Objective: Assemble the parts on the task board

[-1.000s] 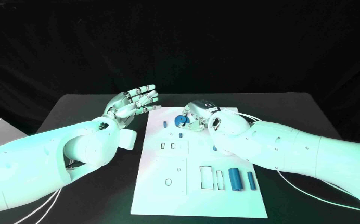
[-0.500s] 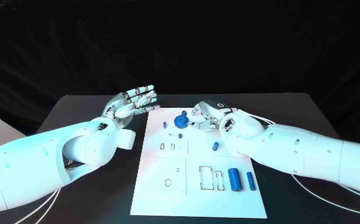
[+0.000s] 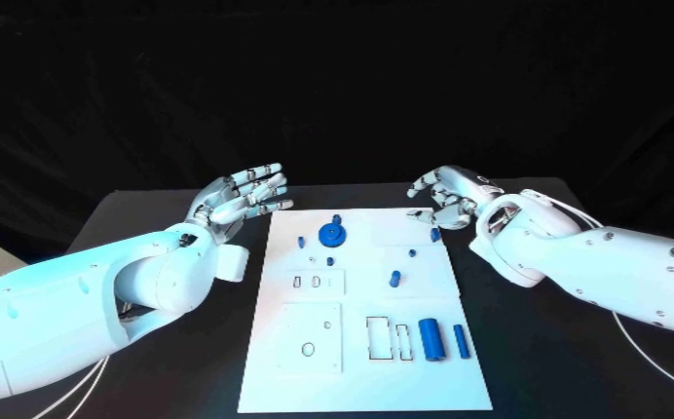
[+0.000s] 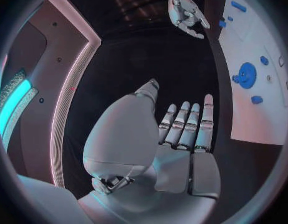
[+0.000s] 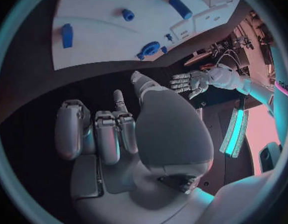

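The white task board (image 3: pixel 352 380) lies in the middle of the black table. A round blue part (image 3: pixel 331 235) sits near the board's far end, with small blue pieces (image 3: pixel 396 277) around it. Two blue cylinders (image 3: pixel 431 339) lie at the near right. My left hand (image 3: pixel 242 195) hovers off the board's far left corner, fingers spread, holding nothing. My right hand (image 3: pixel 450 195) is off the far right corner, fingers loosely bent and apart, holding nothing. The left wrist view shows the left hand (image 4: pixel 181 134), the round part (image 4: pixel 246 75) and the right hand (image 4: pixel 184 7).
Printed outlines of slots (image 3: pixel 382 335) mark the board's near half. Bare black table (image 3: pixel 562 361) lies on both sides of the board. The right wrist view shows the right hand (image 5: pixel 106 129), the board (image 5: pixel 100 15), the round part (image 5: pixel 150 48) and the left hand (image 5: pixel 191 79).
My right hand has drawn back from the round blue part and moved right, off the board; the part stays on the board. The left hand has hardly moved.
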